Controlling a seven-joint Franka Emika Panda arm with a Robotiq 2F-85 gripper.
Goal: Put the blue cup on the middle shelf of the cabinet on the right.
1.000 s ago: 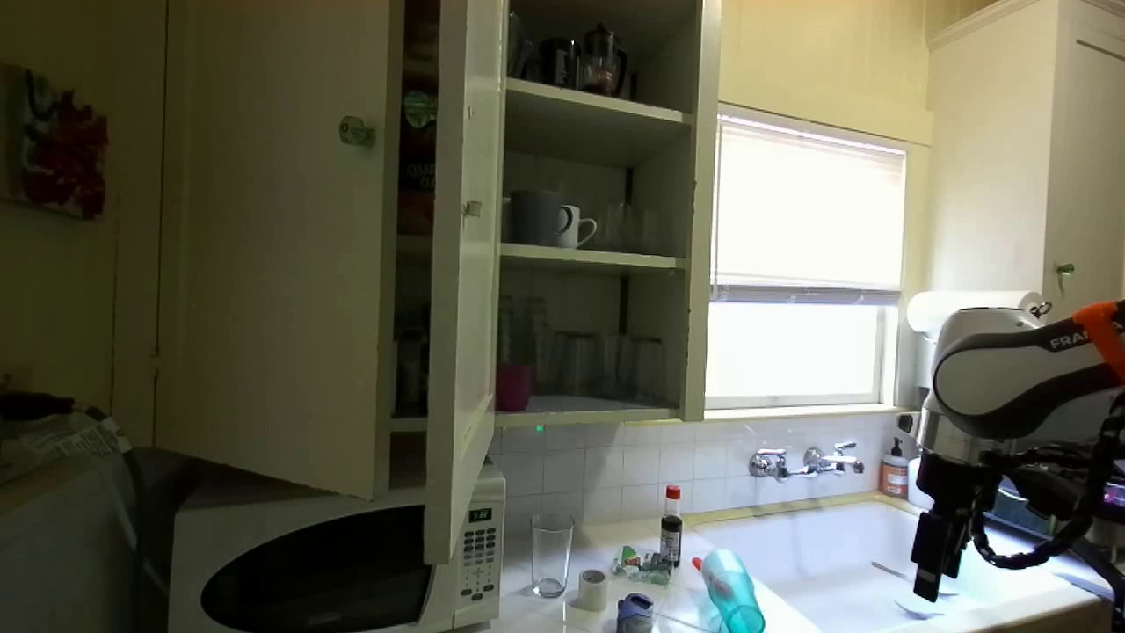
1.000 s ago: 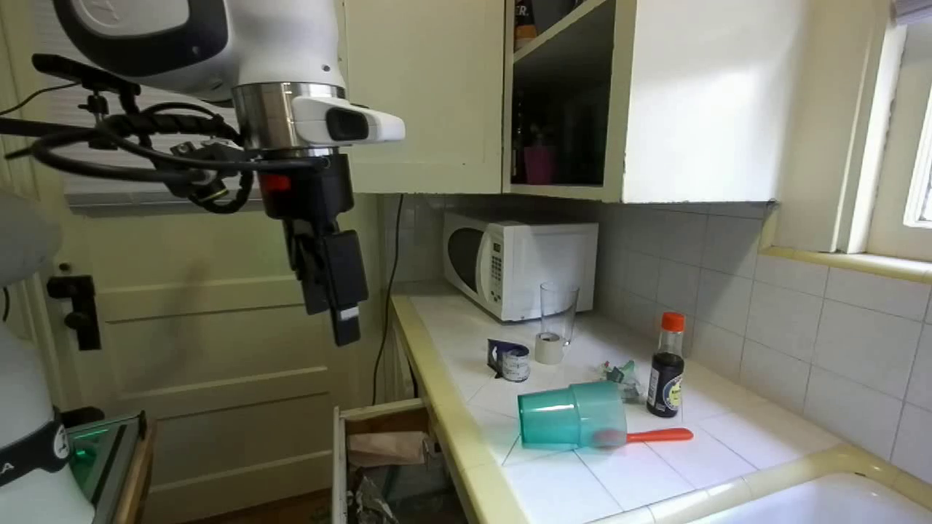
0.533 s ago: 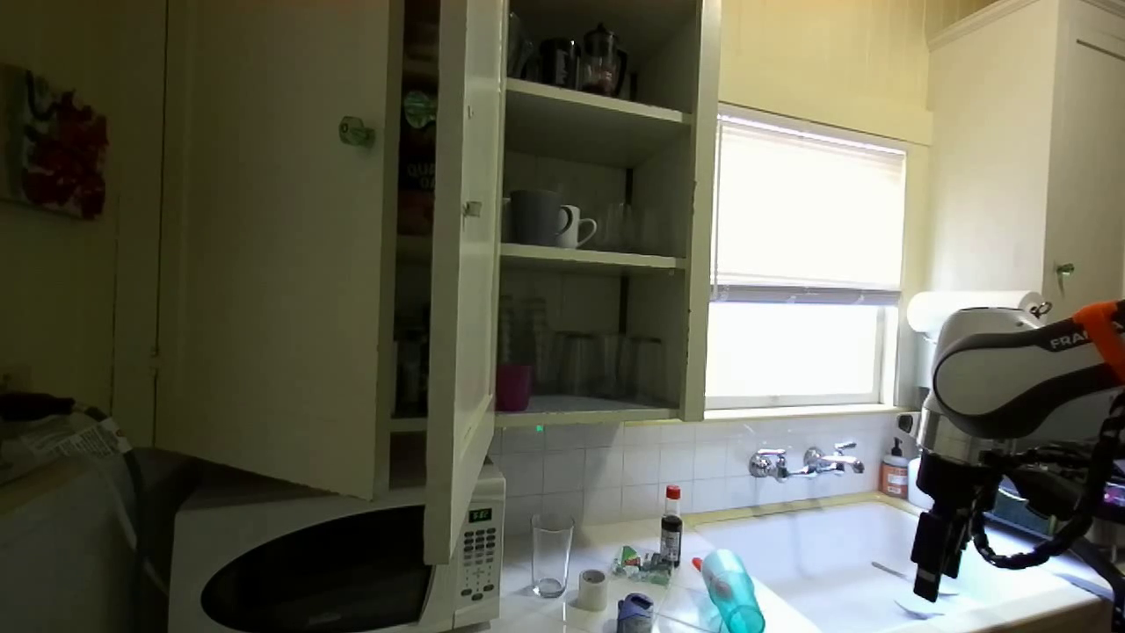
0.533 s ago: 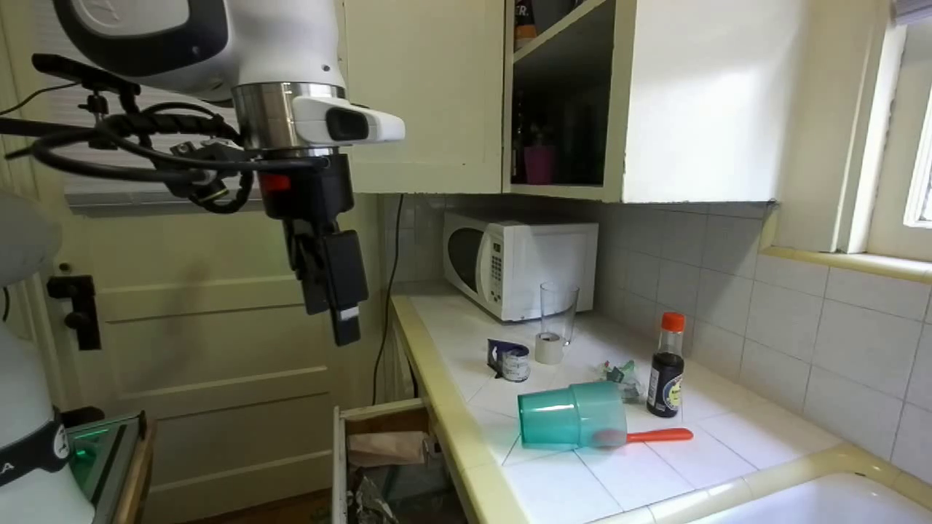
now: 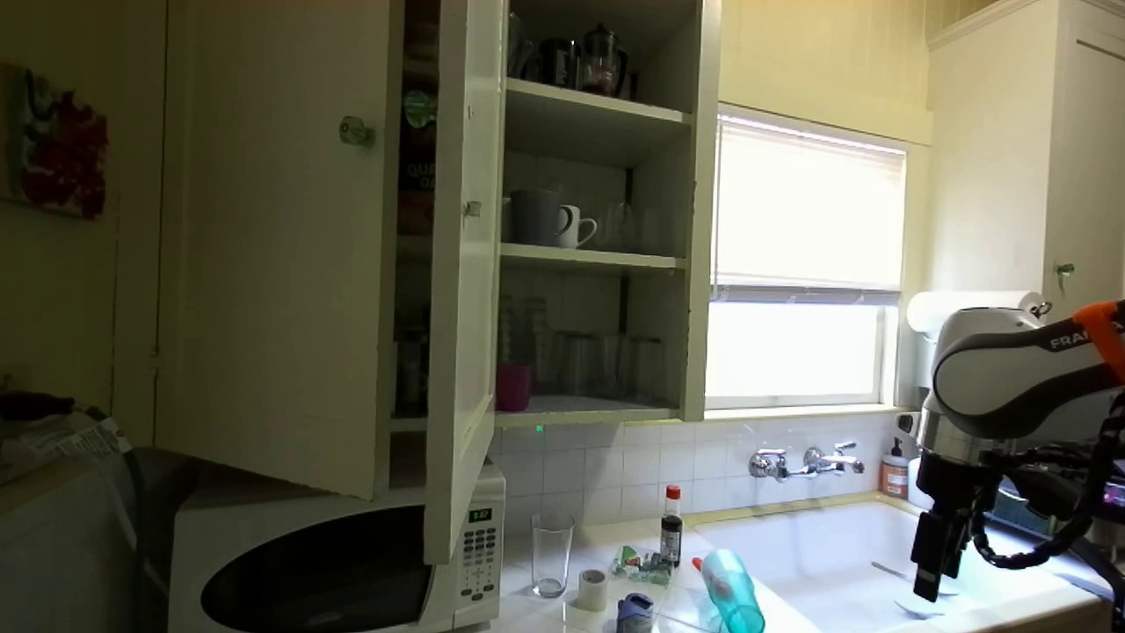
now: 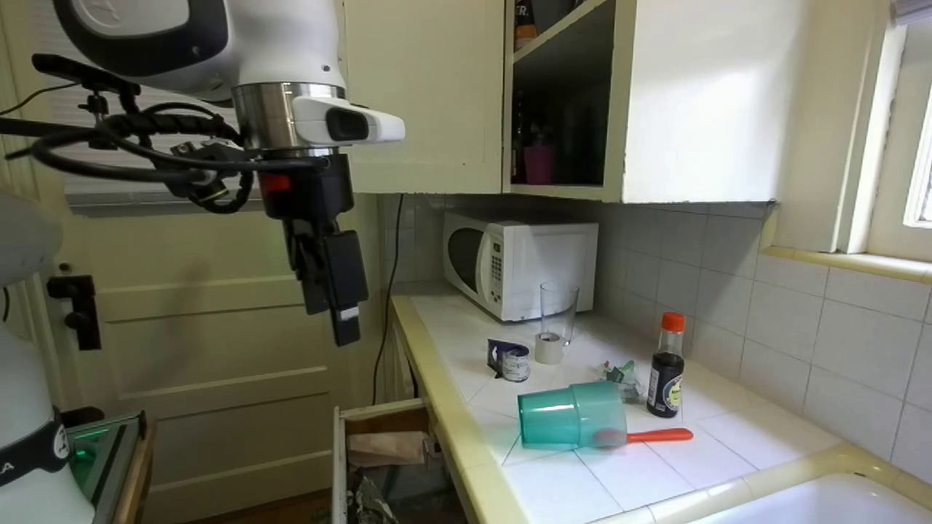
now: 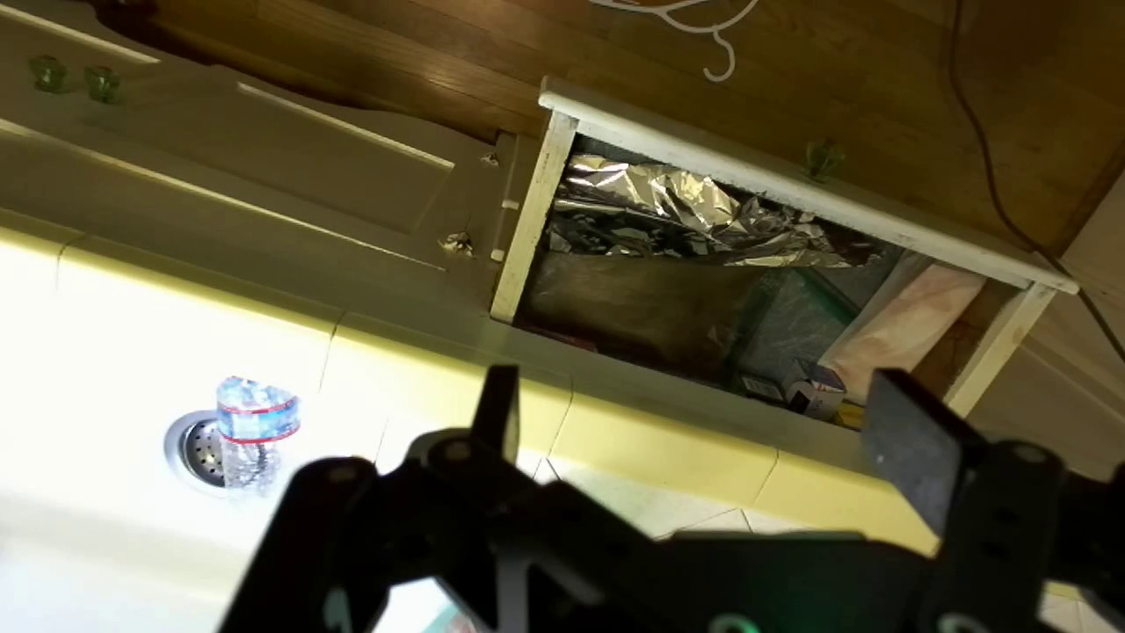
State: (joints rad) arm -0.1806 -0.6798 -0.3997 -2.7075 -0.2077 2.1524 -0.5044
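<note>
Gripper (image 7: 694, 400) up in the air, fingers (image 7: 914, 448) spread wide apart in the wrist view, pointing down and well apart from the blue cup (image 6: 571, 416) in both exterior views. Cup lies on its side on the tiled counter (image 6: 561, 484), about 4 o'clock from the gripper in an exterior view, red handle (image 6: 661, 435) poking past its 3 o'clock end, red-capped bottle (image 6: 665, 378) near it at 2, clear glass (image 6: 559, 306) farther off at 12. Middle shelf (image 5: 633, 261) of the cabinet (image 5: 704, 264) is at 11 o'clock from the cup in an exterior view, gray mug (image 5: 534, 217) and white mug (image 5: 573, 230) on it.
</note>
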